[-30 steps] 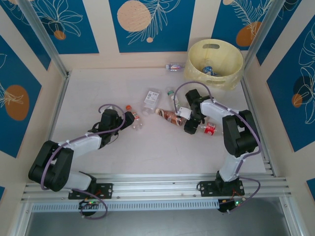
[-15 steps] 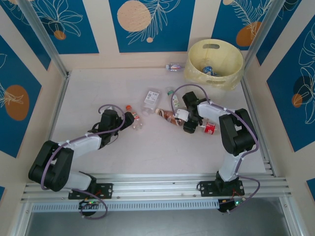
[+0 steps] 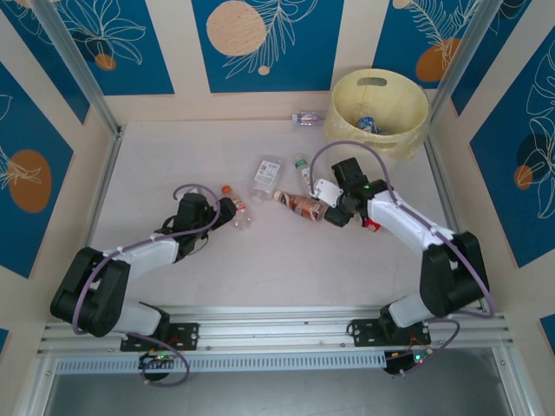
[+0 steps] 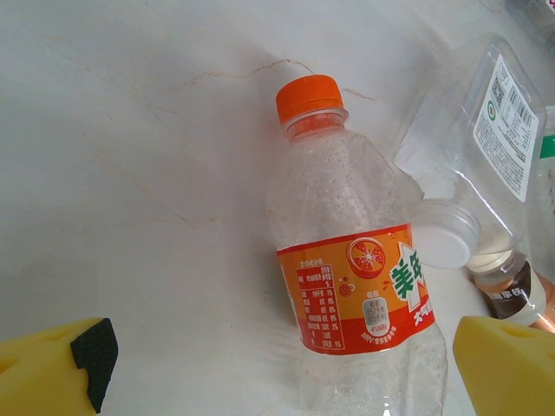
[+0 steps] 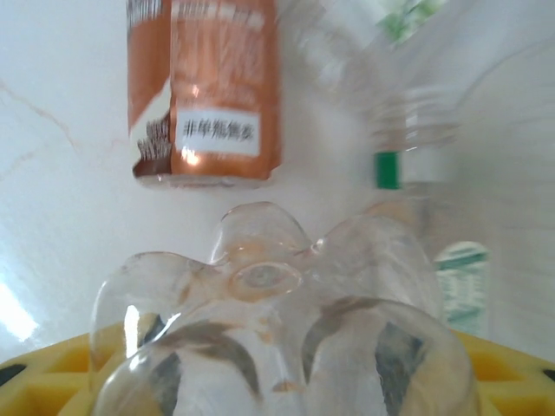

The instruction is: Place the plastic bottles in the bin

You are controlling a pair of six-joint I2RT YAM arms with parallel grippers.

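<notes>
on the pale table [image 3: 173, 156], the right gripper [image 3: 336, 213] clamps a clear bottle [image 5: 277, 329] lengthwise; the bin [image 3: 386, 140] lies upper right, nearer this arm.

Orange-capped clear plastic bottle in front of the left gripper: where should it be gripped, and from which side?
Grip the orange-capped clear plastic bottle across its round body at the orange label, coming from the base end. It lies flat, cap pointing away, and the open left gripper straddles that width. A square white-capped bottle crowds its upper part, so stay near the base.
</notes>
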